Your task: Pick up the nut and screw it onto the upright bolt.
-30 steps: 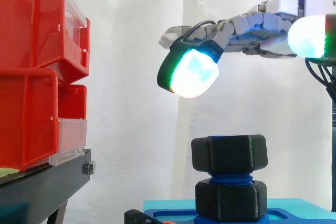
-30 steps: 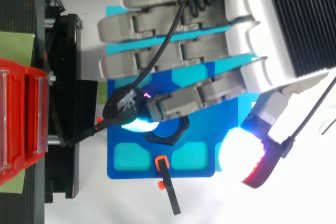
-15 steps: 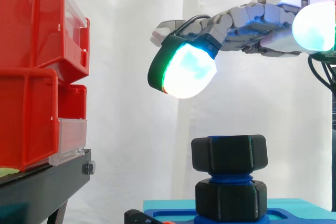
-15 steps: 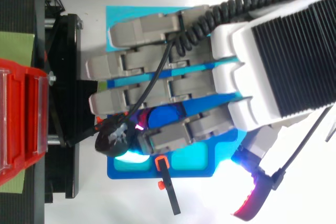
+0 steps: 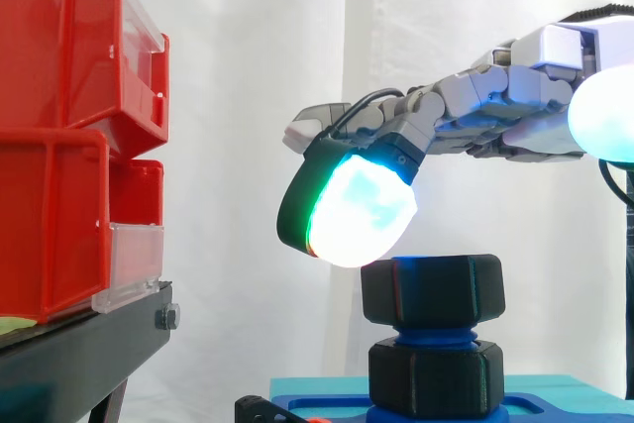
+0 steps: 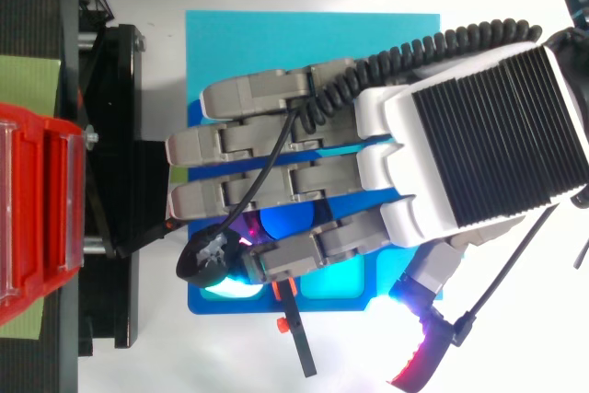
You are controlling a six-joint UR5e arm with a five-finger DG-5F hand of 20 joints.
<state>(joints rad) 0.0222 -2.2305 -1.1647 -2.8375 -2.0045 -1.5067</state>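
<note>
In the side view a black hex nut (image 5: 433,290) sits on the top of the upright blue bolt (image 5: 432,332). A second black nut (image 5: 436,376) sits lower on the bolt, against the blue base (image 5: 317,407). My hand (image 5: 475,116) reaches in from the right above them, open, with its fingers stretched out and nothing in them. One glowing fingertip (image 5: 359,210) hangs just above and left of the upper nut's top corner. From above, my hand (image 6: 469,135) covers the nuts, and a bit of the blue bolt top (image 6: 281,225) shows between the fingers.
Red bins (image 5: 59,146) stand stacked on a black stand (image 5: 89,344) at the left. The blue base (image 6: 210,299) lies on a cyan plate (image 6: 276,34). A black clamp with orange tips (image 6: 293,324) sticks out at the base's front edge.
My hand has come down toward the upper nut and slid further over the bolt. Its lit fingertip now sits just beside the nut's top. The nuts have not moved.
</note>
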